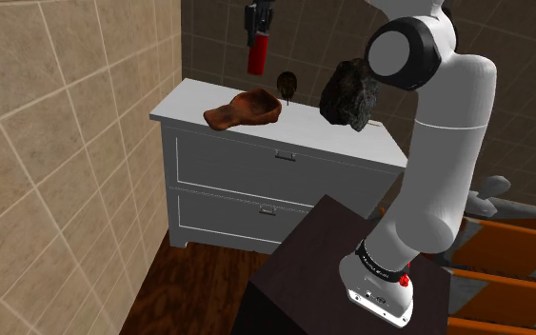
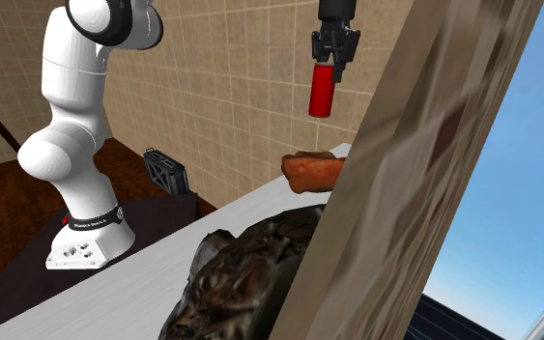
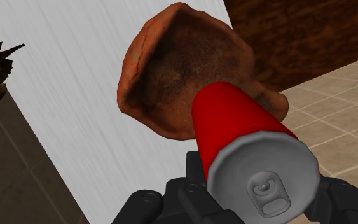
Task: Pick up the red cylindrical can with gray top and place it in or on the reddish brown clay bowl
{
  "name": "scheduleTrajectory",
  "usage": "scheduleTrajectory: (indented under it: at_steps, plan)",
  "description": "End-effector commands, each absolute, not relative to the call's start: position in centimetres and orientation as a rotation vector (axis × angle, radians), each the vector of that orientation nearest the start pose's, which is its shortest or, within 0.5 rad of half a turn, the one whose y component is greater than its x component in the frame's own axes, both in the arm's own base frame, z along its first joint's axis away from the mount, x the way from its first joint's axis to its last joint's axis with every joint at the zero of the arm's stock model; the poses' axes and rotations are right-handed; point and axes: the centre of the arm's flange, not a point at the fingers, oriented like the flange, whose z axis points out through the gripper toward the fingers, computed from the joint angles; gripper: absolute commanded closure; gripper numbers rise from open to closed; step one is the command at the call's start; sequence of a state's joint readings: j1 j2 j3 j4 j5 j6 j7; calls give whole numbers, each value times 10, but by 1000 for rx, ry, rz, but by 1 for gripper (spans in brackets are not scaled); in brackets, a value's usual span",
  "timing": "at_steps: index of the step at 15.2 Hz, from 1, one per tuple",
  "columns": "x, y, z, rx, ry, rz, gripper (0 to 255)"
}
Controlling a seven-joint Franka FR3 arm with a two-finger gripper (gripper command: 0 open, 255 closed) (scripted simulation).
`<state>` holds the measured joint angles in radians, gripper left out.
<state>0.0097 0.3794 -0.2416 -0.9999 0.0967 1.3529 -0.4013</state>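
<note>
Fingers [image 2: 347, 46] are clamped on the can [image 1: 256, 57] at its gray-top end. The can hangs upright, well above the dresser [image 1: 194, 100]. The bowl [image 3: 171, 76] lies almost straight beyond the can's red end. The next move is likely a descent along the can's long axis.

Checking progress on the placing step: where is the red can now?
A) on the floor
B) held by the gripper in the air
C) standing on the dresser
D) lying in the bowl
B: the gripper clasps the red can in the air, above the bowl on the dresser.
</note>
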Motion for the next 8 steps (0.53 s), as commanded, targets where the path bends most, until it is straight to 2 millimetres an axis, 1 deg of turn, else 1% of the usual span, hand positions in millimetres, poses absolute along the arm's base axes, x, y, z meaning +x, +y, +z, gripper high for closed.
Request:
scheduleTrajectory:
  at_steps: [1, 8]
  plan:
    - [630, -96, 636, -3115, -321, 21, 255]
    - [630, -96, 599, -3115, -321, 21, 255]
